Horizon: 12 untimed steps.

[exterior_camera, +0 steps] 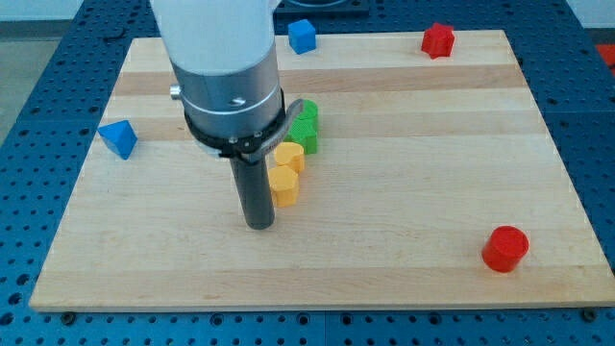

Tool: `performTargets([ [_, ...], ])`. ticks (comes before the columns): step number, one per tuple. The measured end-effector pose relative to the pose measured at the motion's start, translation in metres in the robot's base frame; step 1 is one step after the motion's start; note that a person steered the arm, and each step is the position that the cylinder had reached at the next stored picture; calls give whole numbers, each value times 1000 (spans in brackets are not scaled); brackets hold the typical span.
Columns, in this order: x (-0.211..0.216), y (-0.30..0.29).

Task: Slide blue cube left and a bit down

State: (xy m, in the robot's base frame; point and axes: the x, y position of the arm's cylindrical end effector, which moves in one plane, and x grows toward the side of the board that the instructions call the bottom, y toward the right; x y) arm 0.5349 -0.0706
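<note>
The blue cube (pixel 302 37) sits at the view's top edge of the wooden board (pixel 404 192), just right of the arm's white body. My tip (pixel 259 225) rests on the board well below it, just left of the lower yellow block (pixel 283 185). A second blue block, wedge-shaped (pixel 118 138), lies at the view's left edge of the board.
A second yellow block (pixel 288 157) and two green blocks (pixel 305 128) stack up in a line right of the rod. A red block (pixel 437 39) sits at the top right, a red cylinder (pixel 505 249) at the bottom right.
</note>
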Motion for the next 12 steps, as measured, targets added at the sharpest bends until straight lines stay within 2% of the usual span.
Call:
performTargets([
  [1, 8, 0],
  [3, -4, -46],
  [7, -23, -58],
  [11, -188, -65],
  [12, -244, -24],
])
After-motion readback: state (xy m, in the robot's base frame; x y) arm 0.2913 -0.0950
